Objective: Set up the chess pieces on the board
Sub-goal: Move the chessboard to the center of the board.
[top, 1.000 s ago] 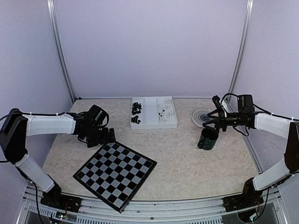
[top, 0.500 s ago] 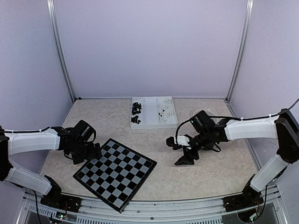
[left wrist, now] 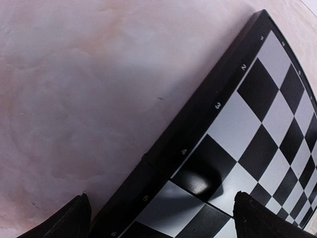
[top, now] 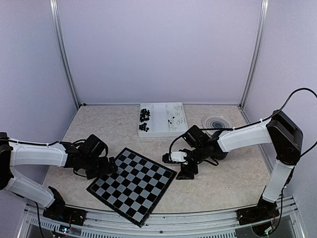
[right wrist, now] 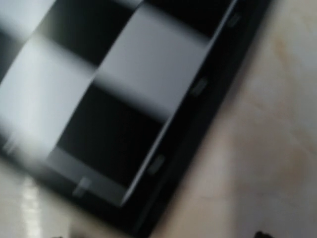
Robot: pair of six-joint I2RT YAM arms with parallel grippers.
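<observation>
Straddles an edge of the diamond-turned board [top: 132, 184] with left gripper [left wrist: 166, 218] spread wide. Hovers right gripper [top: 179, 166], parted too, at its right corner.

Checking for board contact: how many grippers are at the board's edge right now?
2. The left gripper is open over the left edge of the board; the right gripper, jaws apart, is at its right corner. Contact itself can't be told.

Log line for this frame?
left gripper: jaws open astride board left edge | right gripper: jaws open at board right corner | chess pieces: in white tray | board: bare
</observation>
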